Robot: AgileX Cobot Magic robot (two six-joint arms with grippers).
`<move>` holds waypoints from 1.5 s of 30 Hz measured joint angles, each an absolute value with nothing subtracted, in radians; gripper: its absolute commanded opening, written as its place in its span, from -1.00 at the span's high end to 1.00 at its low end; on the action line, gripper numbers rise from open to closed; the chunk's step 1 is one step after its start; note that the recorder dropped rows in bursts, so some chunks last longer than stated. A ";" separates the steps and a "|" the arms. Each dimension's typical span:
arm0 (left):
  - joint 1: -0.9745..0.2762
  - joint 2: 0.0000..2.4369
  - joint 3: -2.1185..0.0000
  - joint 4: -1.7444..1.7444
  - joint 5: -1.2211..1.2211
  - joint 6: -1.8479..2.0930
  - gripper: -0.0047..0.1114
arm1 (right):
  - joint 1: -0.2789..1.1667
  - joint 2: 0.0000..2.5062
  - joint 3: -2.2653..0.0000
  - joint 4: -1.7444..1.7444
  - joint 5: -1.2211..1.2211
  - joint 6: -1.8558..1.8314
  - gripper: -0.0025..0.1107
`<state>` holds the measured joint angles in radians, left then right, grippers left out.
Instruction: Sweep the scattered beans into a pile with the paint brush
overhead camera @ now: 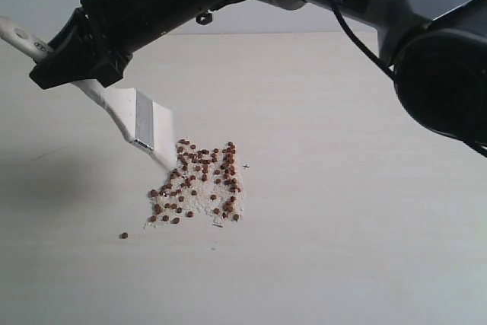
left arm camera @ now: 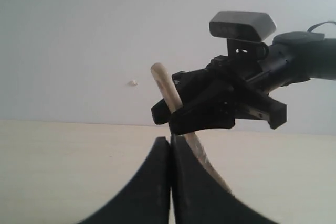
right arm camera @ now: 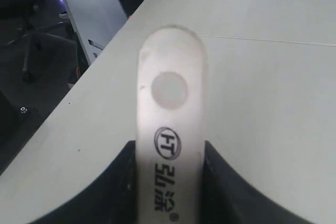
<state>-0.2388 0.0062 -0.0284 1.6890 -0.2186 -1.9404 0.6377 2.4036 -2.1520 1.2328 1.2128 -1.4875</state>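
Note:
My right gripper [overhead camera: 76,58] reaches across to the left of the exterior view, shut on the pale handle of the paint brush [overhead camera: 144,119]. The brush slants down to the right, and its off-white bristles hang above the upper left edge of the pile [overhead camera: 198,184] of reddish-brown beans and whitish crumbs. One stray bean [overhead camera: 123,235] lies apart at the lower left. In the right wrist view the printed handle [right arm camera: 169,93] sits between the fingers of the right gripper [right arm camera: 169,148]. My left gripper [left arm camera: 170,145] is shut on nothing, well above the table, facing the right gripper [left arm camera: 210,106] and the brush handle [left arm camera: 165,87].
The pale table [overhead camera: 342,226] spreads around the pile. The right arm's dark body [overhead camera: 426,43] spans the top of the exterior view. Past the table edge [right arm camera: 79,82], the right wrist view shows a white panel [right arm camera: 89,9] and a chair base [right arm camera: 31,51].

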 measured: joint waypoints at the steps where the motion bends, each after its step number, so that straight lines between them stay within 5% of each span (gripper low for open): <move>1: -0.239 0.006 -0.028 1.689 -0.219 -1.940 0.92 | 0.634 2.398 -2.144 1.231 1.213 -1.482 0.96; 25: -0.249 0.010 -0.026 1.691 -0.166 -1.940 0.92 | 0.614 2.296 -2.057 1.117 1.217 -1.404 0.96; 29: -0.249 0.010 -0.016 1.692 0.025 -1.940 0.92 | 0.608 2.242 -1.919 1.112 1.217 -1.482 0.96; 45: -0.249 0.010 -0.016 1.692 0.026 -1.940 0.92 | 0.607 2.072 -1.557 1.429 1.217 -1.926 0.96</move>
